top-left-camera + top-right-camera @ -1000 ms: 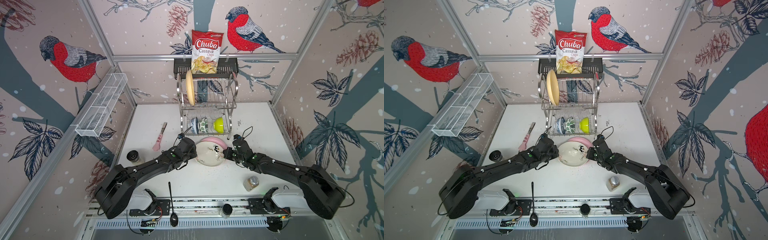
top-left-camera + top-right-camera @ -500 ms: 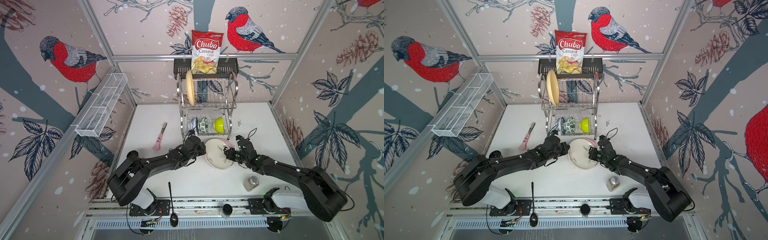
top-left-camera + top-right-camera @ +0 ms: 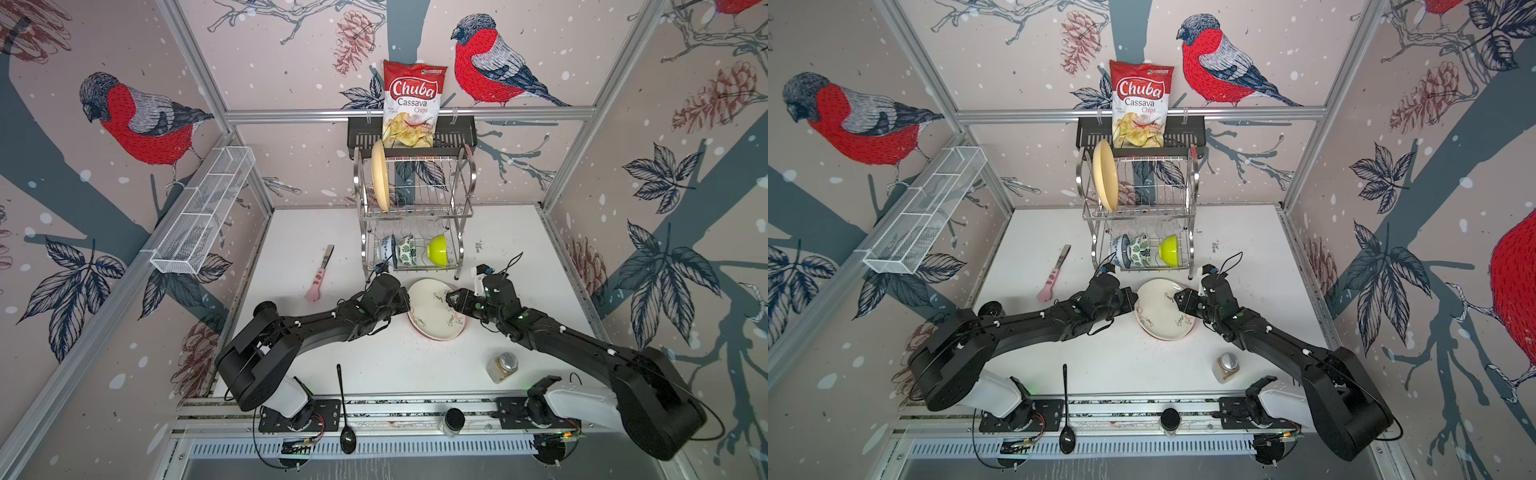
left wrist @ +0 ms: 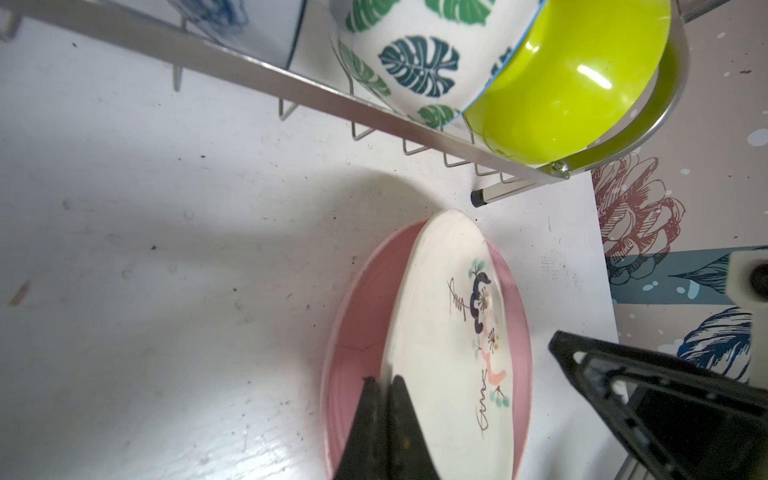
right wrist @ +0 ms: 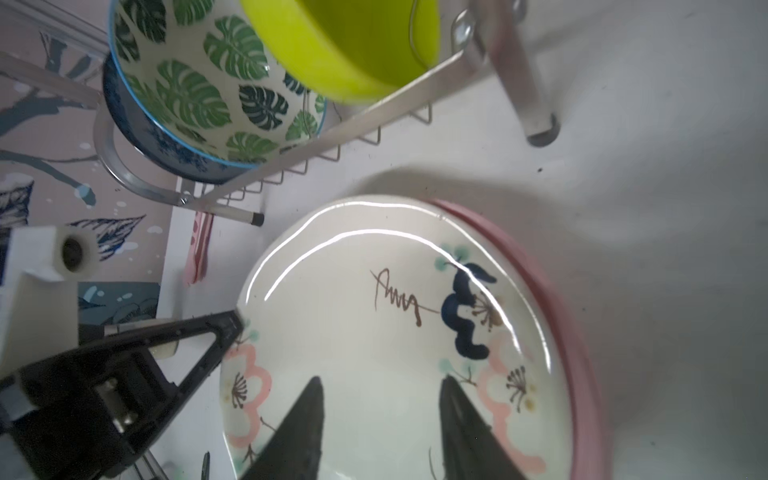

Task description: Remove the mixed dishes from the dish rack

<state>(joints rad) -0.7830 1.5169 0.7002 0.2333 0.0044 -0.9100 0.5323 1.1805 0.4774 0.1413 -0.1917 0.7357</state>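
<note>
Inside left claw (image 4: 384, 380), cream plate (image 4: 449, 332) (rim only)

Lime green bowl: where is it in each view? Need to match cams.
Top view: lime green bowl at the right end of the dish rack lower tier.
Top view: same spot.
Left wrist: in view, behind the rack's rail.
Right wrist: in view, behind the rail.
Shared landmark: green-leaf bowl beside it.

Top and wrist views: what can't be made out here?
- Pink plate: mostly covered by the cream doodle plate, all views.
- Blue-patterned bowl: left wrist view, blurred, cut by the frame edge.
- Black-lidded jar: top views, too small to tell its contents.
</note>
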